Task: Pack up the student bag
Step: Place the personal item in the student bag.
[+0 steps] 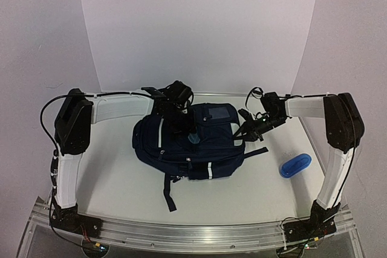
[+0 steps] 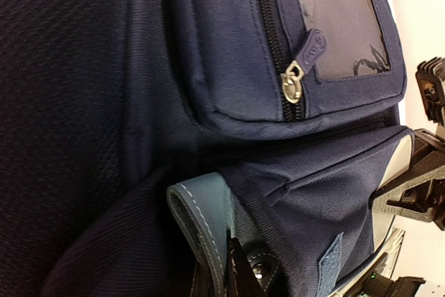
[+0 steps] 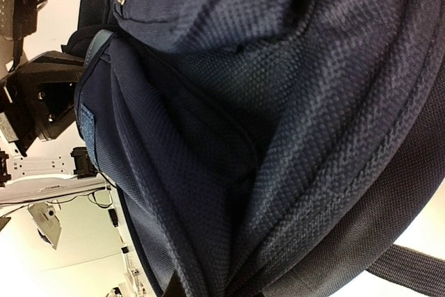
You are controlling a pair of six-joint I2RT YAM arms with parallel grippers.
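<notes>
The bag [image 1: 205, 149] lies at the centre of the table [image 1: 121, 179]. The left gripper [image 1: 183, 122] sits over its 12 o'clock edge and the right gripper [image 1: 248, 126] at 2 o'clock. The jaw opening of either cannot be determined. Hazard: uneven pulls could drag the bag or collapse its opening. The pouch [image 1: 295, 165] lies at 4 o'clock, well apart.

A small blue pouch [image 1: 295, 165] lies on the white table [image 1: 121, 179]. It is to the right of the right end effector [image 1: 243, 130], nearer the table's front edge and well apart from it. The pouch lies slanted. Beyond the end effector, a plain white backdrop [image 1: 199, 22] rises behind the table.
</notes>
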